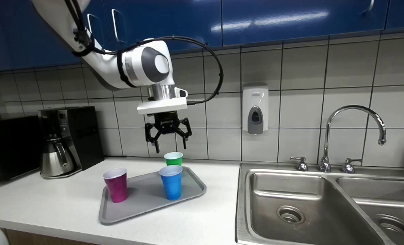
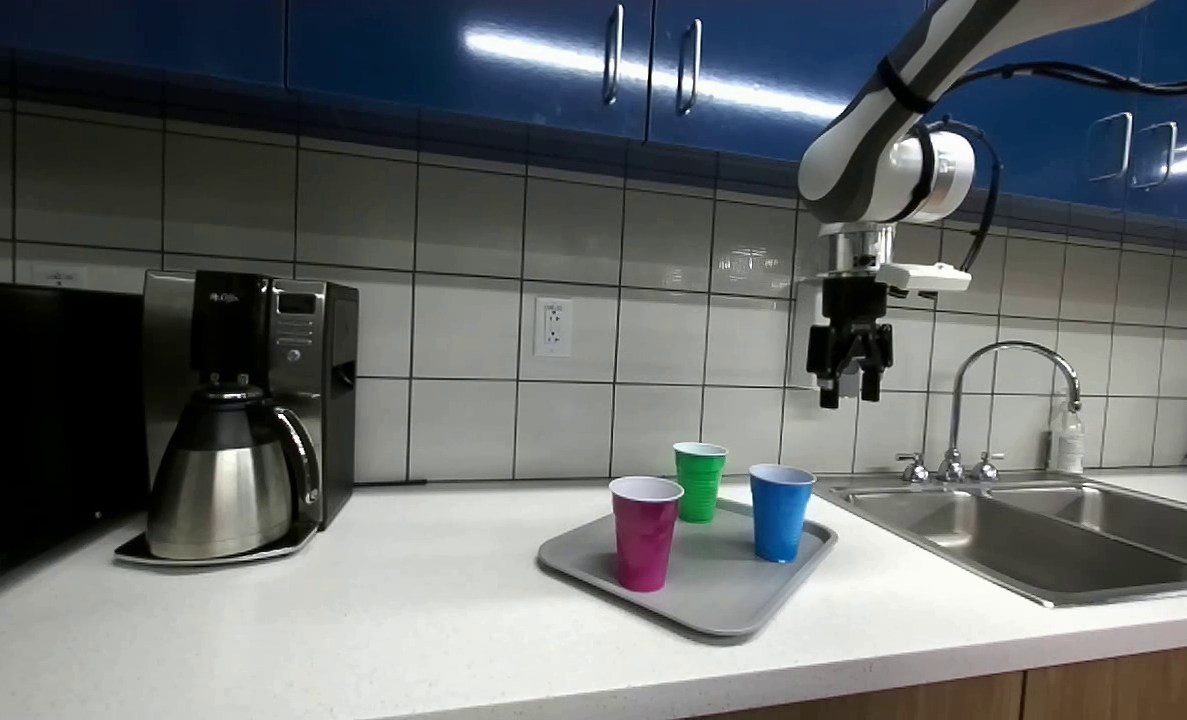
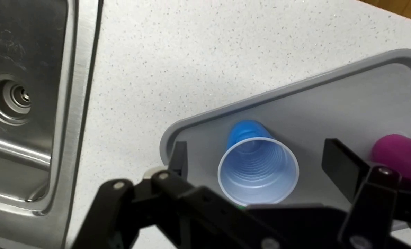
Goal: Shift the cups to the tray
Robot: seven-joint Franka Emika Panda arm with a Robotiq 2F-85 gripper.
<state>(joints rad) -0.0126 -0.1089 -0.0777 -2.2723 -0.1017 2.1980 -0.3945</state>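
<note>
The grey tray [image 1: 144, 212] [image 2: 723, 610] [image 3: 357, 90] lies flat on the counter. The magenta cup [image 1: 116, 185] [image 2: 645, 540] [image 3: 399, 155], the blue cup [image 1: 172, 183] [image 2: 781, 515] [image 3: 248, 131] and the green cup [image 1: 173, 159] [image 2: 699, 485] all stand upright on it. The green cup is near the back edge; its base is hidden behind the blue cup in an exterior view, and only a sliver shows in the wrist view. My gripper [image 1: 171, 148] [image 2: 850, 394] [image 3: 256, 154] is open and empty, pointing down, well above the cups. The blue cup appears between its fingers in the wrist view.
A steel sink [image 1: 290, 197] [image 2: 1013, 540] with a tap [image 1: 327, 136] is beside the tray. A coffee maker with a steel pot [image 1: 56, 158] [image 2: 223, 490] stands at the other end. A soap dispenser [image 1: 255, 109] hangs on the tiled wall. Blue cabinets [image 1: 290, 20] are overhead.
</note>
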